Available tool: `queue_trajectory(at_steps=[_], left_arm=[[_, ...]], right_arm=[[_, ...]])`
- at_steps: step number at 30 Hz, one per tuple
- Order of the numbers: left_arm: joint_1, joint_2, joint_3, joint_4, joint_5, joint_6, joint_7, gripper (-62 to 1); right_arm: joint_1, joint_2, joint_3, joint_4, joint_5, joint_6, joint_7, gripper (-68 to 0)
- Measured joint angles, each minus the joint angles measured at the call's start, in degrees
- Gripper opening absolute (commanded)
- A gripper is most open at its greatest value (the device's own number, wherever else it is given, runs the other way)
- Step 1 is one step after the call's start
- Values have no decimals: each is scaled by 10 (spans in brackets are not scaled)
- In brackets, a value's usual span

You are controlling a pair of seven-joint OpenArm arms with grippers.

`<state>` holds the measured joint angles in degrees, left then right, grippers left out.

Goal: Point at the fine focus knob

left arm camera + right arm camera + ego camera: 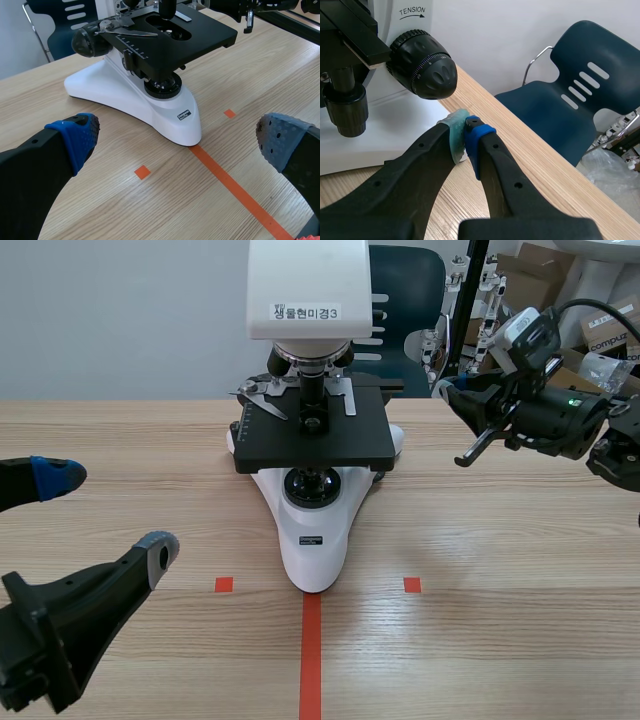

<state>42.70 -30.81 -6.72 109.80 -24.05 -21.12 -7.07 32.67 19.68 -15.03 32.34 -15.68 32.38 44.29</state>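
Right wrist view: focus knob ahead of claw.

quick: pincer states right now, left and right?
Left pincer: open, holding nothing.
Right pincer: closed, holding nothing, tips near the focus knob.

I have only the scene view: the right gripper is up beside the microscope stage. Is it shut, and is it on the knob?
Observer: The right wrist view shows the right gripper shut on nothing.
Reviewer: Touching the knob?
Observer: No; the fine focus knob lies just ahead of it, with a visible gap.
Reviewer: And the opposite knob?
Observer: The left wrist view shows the opposite knob untouched, well ahead of the open left gripper.
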Motion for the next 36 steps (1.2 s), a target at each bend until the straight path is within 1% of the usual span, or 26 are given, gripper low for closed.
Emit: queue_trajectory(at_steps=[18,20,21,23,26,29,32,36], left_arm=[[0,0,0,0,0,0,0,14],[0,0,0,0,0,0,0,14],[0,0,0,0,0,0,0,14],[0,0,0,0,0,0,0,14],[0,0,0,0,0,0,0,14],[0,0,0,0,0,0,0,14],[0,0,0,0,0,0,0,14],[0,0,0,0,0,0,0,14]], right_arm=[[0,0,0,0,0,0,-3,-669],[0,0,0,0,0,0,-9,-668],[0,1,0,0,0,0,-9,-666],[0,6,0,0,4,0,-9,-625],[-7,30,0,1,57,2,-13,-526],[-35,74,0,13,128,2,-12,-430],[-96,130,0,49,187,2,-13,-354],[-194,197,0,112,252,0,-19,-284]])
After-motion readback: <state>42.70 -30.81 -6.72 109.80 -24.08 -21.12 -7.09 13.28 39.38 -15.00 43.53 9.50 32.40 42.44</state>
